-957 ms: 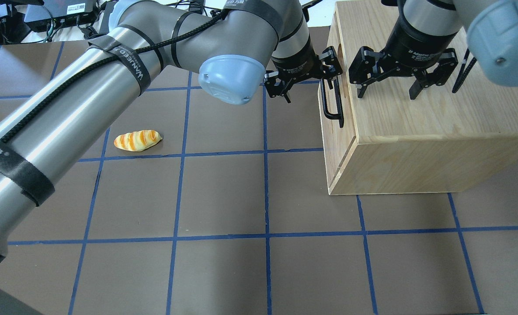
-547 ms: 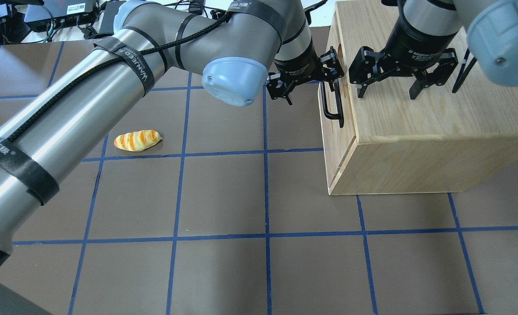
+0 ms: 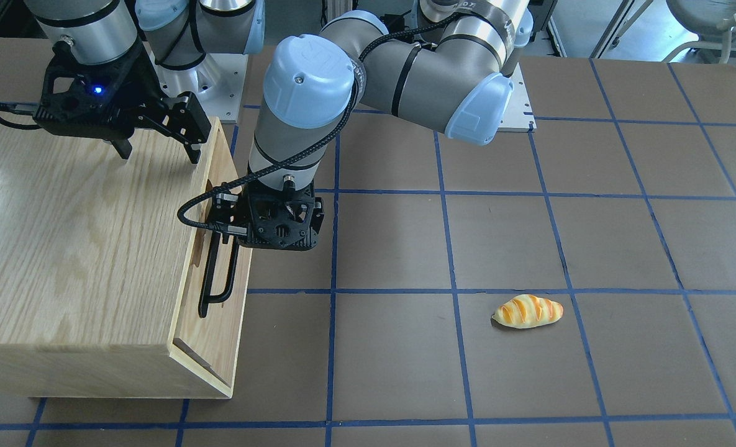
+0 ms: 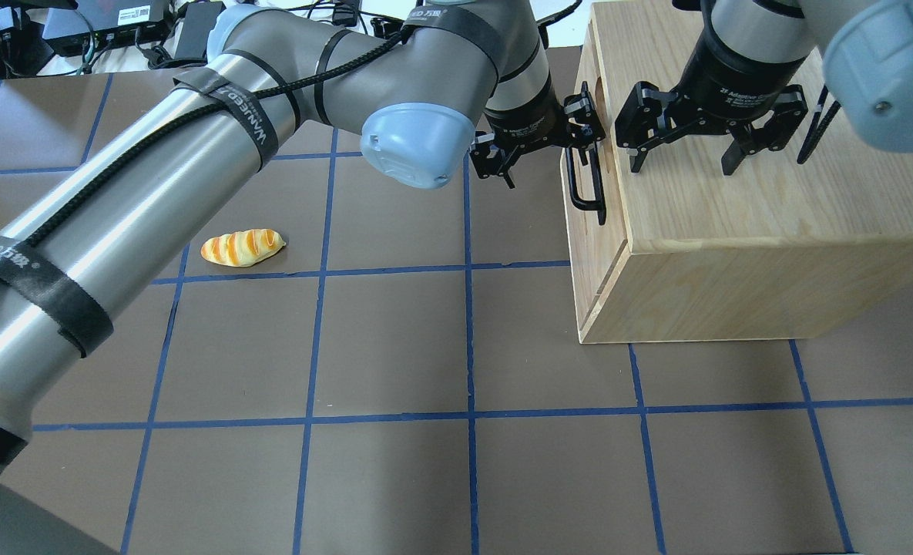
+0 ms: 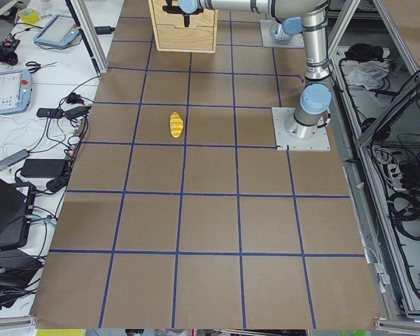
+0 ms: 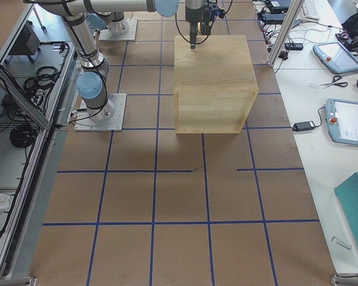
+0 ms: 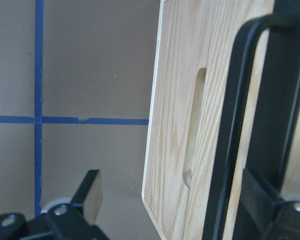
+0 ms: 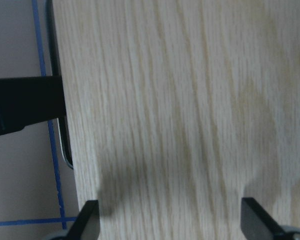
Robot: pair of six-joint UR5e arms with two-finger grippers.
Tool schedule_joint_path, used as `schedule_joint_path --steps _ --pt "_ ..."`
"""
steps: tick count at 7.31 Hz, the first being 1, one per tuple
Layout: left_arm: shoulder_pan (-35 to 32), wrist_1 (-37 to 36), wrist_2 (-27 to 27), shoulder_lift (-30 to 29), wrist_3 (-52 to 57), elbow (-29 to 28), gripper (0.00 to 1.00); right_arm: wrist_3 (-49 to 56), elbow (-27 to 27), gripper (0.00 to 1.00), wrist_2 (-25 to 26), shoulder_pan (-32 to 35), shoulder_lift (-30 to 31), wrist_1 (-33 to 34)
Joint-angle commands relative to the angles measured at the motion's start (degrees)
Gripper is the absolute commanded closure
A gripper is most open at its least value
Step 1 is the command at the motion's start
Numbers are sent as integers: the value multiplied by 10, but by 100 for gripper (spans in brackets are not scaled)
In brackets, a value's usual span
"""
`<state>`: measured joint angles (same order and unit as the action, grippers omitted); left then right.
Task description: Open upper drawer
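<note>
The upper drawer (image 4: 616, 223) is the light-oak front panel of the cabinet (image 4: 741, 231), shut. It carries a long black bar handle (image 4: 582, 193) and an oblong cutout (image 7: 195, 130). My left gripper (image 4: 541, 142) is open at the far end of the handle. One finger (image 4: 591, 116) is against the drawer front and the other (image 4: 495, 162) is out over the table. The left wrist view shows the handle (image 7: 235, 125) close by the right finger. My right gripper (image 4: 683, 158) is open and empty just above the cabinet's grained top (image 8: 180, 100).
A toy bread roll (image 4: 242, 247) lies on the brown, blue-taped table (image 4: 464, 462), well left of the cabinet; it also shows in the front-facing view (image 3: 527, 311). Cables and electronics lie beyond the table's far edge (image 4: 78, 31).
My left arm has shifted a little, its open gripper staying by the handle's far end. The drawer, the right gripper and the bread have not moved.
</note>
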<state>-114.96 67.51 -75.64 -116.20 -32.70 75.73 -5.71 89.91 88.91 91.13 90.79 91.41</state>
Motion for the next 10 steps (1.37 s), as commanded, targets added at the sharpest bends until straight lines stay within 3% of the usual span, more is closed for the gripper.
schedule_joint_path --steps 1,10 --pt "0 0 -2 -2 0 0 0 0 0 0 -1 0 0 0" --pt "1 3 -56 0 26 -1 0 0 0 0 -1 -1 0 0"
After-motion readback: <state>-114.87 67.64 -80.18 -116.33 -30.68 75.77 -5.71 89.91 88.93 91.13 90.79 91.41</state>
